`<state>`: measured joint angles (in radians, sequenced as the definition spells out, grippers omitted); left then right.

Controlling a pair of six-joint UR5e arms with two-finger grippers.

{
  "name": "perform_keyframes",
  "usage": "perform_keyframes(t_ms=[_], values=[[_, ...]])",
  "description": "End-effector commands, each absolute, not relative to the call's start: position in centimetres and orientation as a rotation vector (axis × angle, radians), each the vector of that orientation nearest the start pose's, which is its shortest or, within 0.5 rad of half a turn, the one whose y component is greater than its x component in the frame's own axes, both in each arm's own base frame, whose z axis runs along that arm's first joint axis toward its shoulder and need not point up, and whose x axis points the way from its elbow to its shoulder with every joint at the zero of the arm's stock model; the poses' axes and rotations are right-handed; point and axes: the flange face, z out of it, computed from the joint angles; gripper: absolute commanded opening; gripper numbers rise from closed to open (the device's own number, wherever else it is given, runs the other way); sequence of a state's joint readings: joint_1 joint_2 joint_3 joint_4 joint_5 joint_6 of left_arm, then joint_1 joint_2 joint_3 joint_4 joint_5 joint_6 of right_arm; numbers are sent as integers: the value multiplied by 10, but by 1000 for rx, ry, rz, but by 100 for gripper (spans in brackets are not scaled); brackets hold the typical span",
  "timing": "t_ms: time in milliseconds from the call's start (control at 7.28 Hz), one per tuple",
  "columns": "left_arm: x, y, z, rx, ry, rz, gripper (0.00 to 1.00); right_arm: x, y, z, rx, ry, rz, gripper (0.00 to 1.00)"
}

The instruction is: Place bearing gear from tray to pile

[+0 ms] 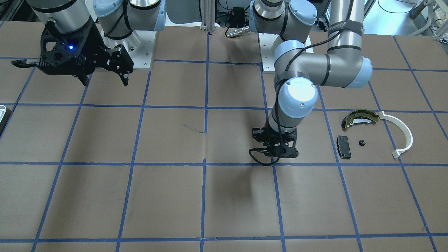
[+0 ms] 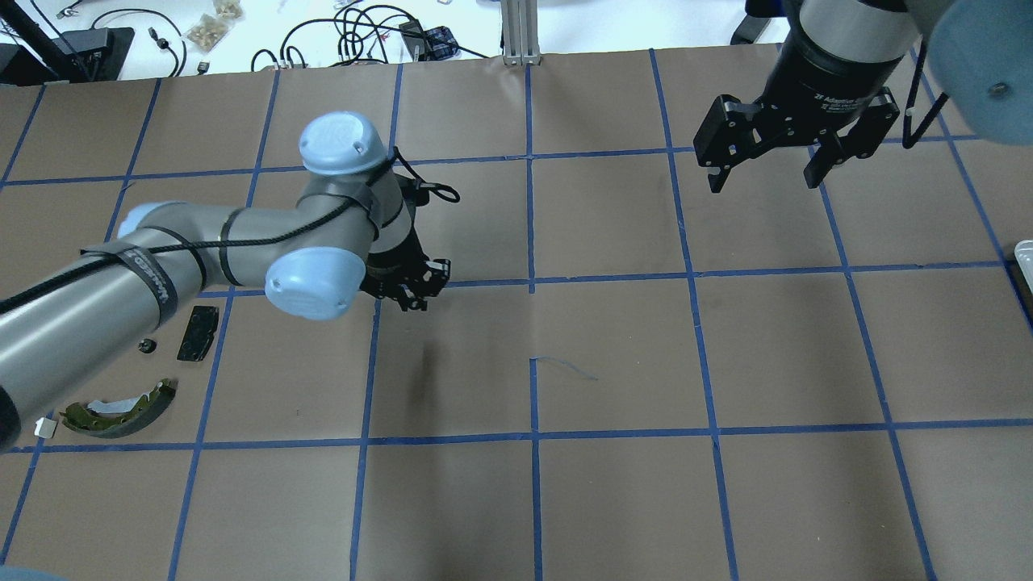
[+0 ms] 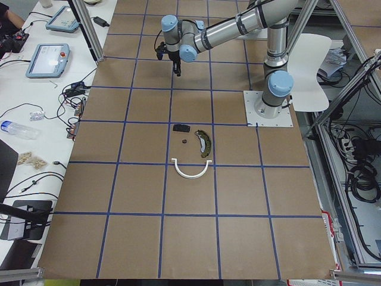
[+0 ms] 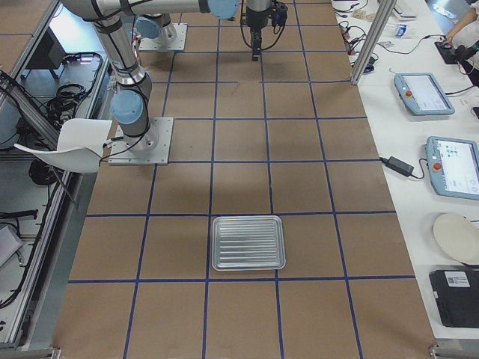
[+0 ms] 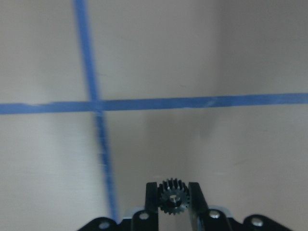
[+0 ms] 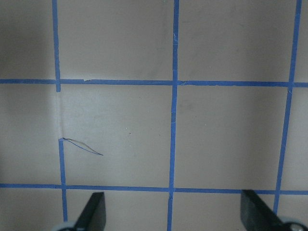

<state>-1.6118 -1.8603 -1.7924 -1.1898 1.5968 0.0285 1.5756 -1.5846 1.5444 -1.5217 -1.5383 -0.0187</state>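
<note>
1. Bearing gear (image 5: pixel 173 196): a small dark toothed wheel, pinched between the two fingers of the left jaws, with its toothed face turned towards the wrist camera.
2. The left jaws are closed to the gear's width and grip it on both sides. They point down and hold it off the bench (image 1: pixel 224 210), near a crossing of blue tape lines (image 5: pixel 98 105).
3. The left arm (image 2: pixel 242 234) reaches in towards the middle of the bench. Its jaws are near the pile, beside it rather than over it.
4. The pile lies on the robot's left part of the bench. It has an olive-gold brake shoe (image 1: pixel 360 119), with a white plastic arc (image 1: pixel 402 134) just beside one end of it. There is also a black rectangular pad (image 1: pixel 343 146), and a small round black part (image 1: pixel 362 142) between the pad and the arc.
5. The right jaws are spread wide and hold nothing. They hang above the bench on the robot's right side, and the right wrist view shows only brown paper and tape between the fingertips (image 6: pixel 94 209).
6. The tray (image 4: pixel 215 243), silvery and ribbed, rests flat at the bench's end on the robot's right, well apart from both arms.
</note>
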Motion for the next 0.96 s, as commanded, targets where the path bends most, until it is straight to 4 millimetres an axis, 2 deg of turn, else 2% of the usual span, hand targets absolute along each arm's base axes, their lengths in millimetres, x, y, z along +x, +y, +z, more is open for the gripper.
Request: perform_keyframes(t_ms=[0,137,275,549,687,824], values=[[-62,-563,304,171,3081,187,0,140,-484,503,-35,3094,14,100],[-1,-563,312,267,3049,193,0,139,-484,502,-35,3107,16,100],[61,-557,312,258,3061,209,0,140,-486,500,-35,3098,23,100],[165,-530,301,281,3098,266,0,140,-485,500,-35,3094,26,100],[203,-517,285,227,3124,294,0,140,-485,500,-35,3095,26,100],[222,-507,270,181,3150,330,0,140,-485,500,-35,3094,26,100]])
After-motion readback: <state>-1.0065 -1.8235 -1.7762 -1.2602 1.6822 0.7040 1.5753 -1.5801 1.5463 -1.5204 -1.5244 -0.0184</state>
